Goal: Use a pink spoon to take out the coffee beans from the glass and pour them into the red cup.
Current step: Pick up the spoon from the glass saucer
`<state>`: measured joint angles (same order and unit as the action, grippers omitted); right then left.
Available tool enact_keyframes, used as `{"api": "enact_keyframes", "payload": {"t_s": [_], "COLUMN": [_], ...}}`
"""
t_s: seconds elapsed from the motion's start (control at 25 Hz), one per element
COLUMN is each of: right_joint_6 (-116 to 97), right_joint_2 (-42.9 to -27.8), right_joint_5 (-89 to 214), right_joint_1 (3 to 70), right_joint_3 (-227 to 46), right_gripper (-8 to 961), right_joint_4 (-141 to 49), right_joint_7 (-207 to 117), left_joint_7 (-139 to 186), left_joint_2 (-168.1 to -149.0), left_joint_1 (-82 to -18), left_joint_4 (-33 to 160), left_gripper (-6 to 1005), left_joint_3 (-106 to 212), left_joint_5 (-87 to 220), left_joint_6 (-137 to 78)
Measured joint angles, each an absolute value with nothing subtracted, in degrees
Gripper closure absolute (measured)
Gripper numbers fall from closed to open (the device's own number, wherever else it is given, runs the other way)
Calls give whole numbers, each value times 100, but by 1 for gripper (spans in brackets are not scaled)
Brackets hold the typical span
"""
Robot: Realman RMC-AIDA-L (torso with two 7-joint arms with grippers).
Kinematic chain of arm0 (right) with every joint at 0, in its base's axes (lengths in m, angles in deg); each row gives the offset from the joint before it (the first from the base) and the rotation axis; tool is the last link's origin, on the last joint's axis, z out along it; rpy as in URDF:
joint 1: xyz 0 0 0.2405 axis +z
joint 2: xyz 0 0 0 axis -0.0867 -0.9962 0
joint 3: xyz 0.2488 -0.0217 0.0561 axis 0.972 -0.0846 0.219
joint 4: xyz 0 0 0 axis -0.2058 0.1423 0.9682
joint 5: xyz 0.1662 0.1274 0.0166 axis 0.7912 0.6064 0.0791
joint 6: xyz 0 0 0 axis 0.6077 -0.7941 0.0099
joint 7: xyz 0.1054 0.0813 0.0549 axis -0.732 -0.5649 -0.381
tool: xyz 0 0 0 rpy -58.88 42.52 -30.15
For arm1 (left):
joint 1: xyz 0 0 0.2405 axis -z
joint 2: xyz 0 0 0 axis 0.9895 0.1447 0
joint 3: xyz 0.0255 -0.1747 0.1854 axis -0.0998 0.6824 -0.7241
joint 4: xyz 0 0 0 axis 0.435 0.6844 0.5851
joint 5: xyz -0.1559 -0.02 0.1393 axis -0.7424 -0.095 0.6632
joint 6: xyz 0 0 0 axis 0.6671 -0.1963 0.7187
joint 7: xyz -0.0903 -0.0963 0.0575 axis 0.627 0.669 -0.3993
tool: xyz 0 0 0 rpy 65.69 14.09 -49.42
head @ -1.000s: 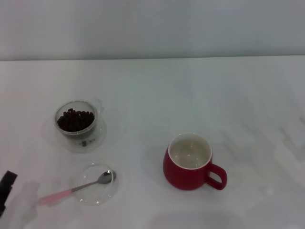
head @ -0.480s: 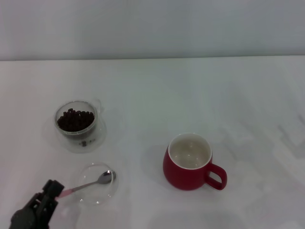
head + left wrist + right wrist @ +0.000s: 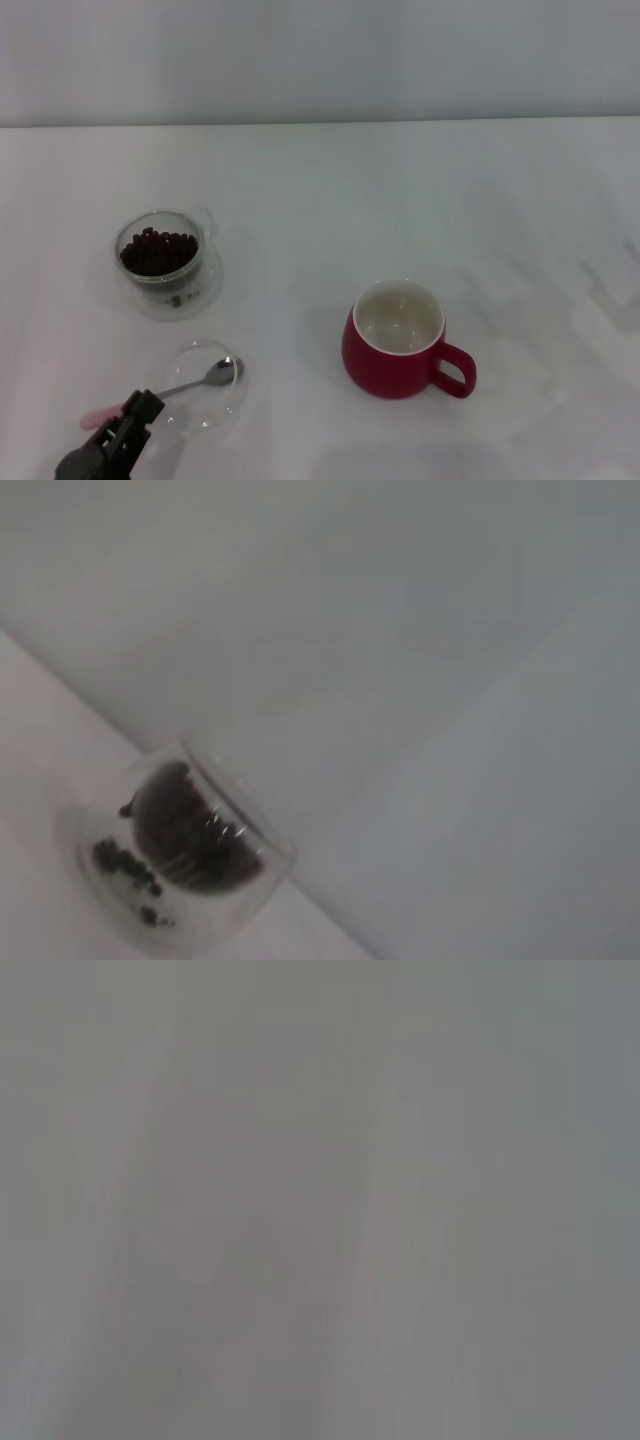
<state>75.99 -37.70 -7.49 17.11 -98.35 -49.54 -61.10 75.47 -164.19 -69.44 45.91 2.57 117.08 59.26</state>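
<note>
Head view. A white counter [image 3: 330, 190] carries all items. The glass [image 3: 161, 252] stands upright toward the left side, set on a flat clear saucer [image 3: 200, 292]. It holds the coffee beans [image 3: 158, 252], a dark heap filling it close to the rim; a few loose beans lie on the saucer at the foot of the glass. Nearer the robot, a second flat clear dish [image 3: 205, 385] lies on the counter. The pink spoon [image 3: 190, 382] rests across it: the metal bowl sits inside the dish near its right edge, and the handle runs out over the left rim toward the lower left, where the pink end shows just beside the left hand [image 3: 128, 425]. The left hand is dark and enters from the lower left corner, its tip over the spoon's handle at the edge of the dish. Whether its fingers are apart, together or clamped on the handle cannot be told. The red cup [image 3: 397, 340] stands upright to the right of the dish, well apart from the glass, its white inside bare and its loop handle pointing right. The right hand does not appear.

Left wrist view. The glass [image 3: 180, 865] appears tilted in the picture, with the beans [image 3: 190, 830] dark inside it, against a plain grey wall.

Right wrist view. Only a featureless grey surface shows.
</note>
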Motion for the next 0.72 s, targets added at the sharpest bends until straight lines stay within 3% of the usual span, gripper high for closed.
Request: {"api": "enact_keyframes", "payload": {"t_s": [0.72], "right_joint_6": [7611], "right_joint_2": [-3770], "right_joint_5": [-749], "right_joint_1": [1710], "right_joint_3": [-9844], "right_gripper": [257], "right_joint_4": [-4954], "right_joint_7": [-6114], "left_joint_7": [8224], "left_joint_2": [-16410], "left_joint_1": [-6868], "left_joint_4": [4528], "left_gripper": [790], "left_joint_3": [355], "left_joint_5": [11656], "left_joint_6": [5143]}}
